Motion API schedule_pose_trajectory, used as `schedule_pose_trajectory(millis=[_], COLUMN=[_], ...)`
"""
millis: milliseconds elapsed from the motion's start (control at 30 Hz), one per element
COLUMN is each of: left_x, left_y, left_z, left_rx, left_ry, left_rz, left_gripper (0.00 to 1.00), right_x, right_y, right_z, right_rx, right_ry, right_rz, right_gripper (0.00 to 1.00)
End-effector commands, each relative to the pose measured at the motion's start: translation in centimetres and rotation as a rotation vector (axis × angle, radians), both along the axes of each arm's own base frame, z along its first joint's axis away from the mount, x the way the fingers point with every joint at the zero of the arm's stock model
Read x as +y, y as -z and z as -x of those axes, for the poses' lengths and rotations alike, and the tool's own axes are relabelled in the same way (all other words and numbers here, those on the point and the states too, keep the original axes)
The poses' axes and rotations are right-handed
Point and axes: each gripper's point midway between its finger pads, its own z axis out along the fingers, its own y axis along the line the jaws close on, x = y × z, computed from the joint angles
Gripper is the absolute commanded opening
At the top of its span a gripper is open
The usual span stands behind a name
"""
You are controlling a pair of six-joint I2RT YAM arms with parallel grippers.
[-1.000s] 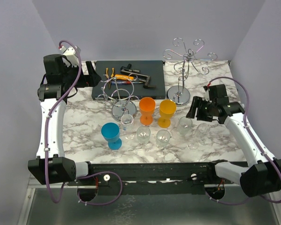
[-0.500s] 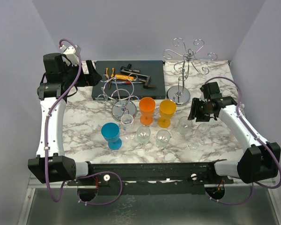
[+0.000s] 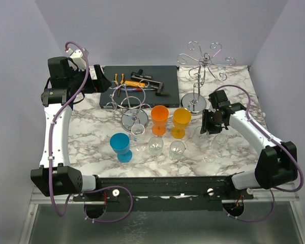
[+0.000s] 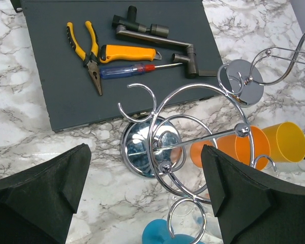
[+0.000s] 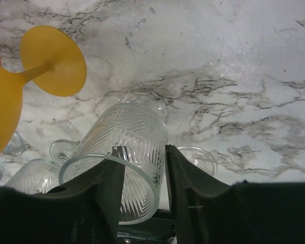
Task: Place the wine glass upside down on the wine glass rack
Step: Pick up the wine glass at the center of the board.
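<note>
A clear cut-pattern wine glass (image 3: 199, 135) (image 5: 123, 147) stands upright on the marble, right of the yellow goblet. My right gripper (image 3: 207, 123) (image 5: 142, 150) straddles its rim, one finger inside the bowl and the other outside against the wall. A gap still shows between the inner finger and the wall, so the jaws are open. The tall chrome wine glass rack (image 3: 199, 71) stands behind it at the back right, with nothing hanging on it. My left gripper (image 3: 98, 81) (image 4: 145, 165) hangs wide open above a second, lower chrome rack (image 4: 190, 147) (image 3: 129, 104), holding nothing.
An orange goblet (image 3: 159, 119), a yellow goblet (image 3: 181, 122) and a blue goblet (image 3: 121, 146) stand mid-table among several clear glasses (image 3: 156, 145). Another clear glass (image 3: 219, 140) sits just right of the straddled one. A dark tool tray (image 3: 142, 82) holds pliers and screwdrivers.
My right arm swung left and down over the clear glass, and its jaws narrowed around the glass wall. The left arm stayed still.
</note>
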Motion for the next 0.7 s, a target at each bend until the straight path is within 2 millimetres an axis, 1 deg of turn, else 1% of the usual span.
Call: schedule_pose_trajectory(millis=[0, 167, 333, 467, 600, 667], left_x=[-0.5, -0.8, -1.3, -2.6, -5.0, -6.6], left_y=[-1.6, -2.5, -3.3, -3.6, -3.9, -3.7], left_z=[0.3, 0.8, 1.1, 1.6, 2.4, 2.8], left_rx=[-0.024, -0.046, -0.055, -0.049, -0.059, -0.066], left_ry=[0.021, 0.038, 0.054, 0.094, 0.168, 0.216], left_rz=[0.026, 0.032, 0.046, 0.061, 0.039, 0.005], left_gripper=[0.99, 0.99, 0.99, 0.99, 0.99, 0.99], right_x=[-0.7, -1.3, -2.3, -3.0, -3.5, -3.7], right_y=[1.2, 1.3, 0.0, -1.9, -4.6, -6.6], right_z=[-0.8, -1.1, -1.3, -1.3, -1.2, -1.3], right_rx=[-0.011, -0.033, -0.071, -0.116, -0.172, -0.216], right_ry=[0.028, 0.055, 0.084, 0.108, 0.130, 0.141], right_rz=[0.089, 0.126, 0.166, 0.185, 0.190, 0.185], right_gripper=[0.39, 0.28, 0.13, 0.01, 0.00, 0.00])
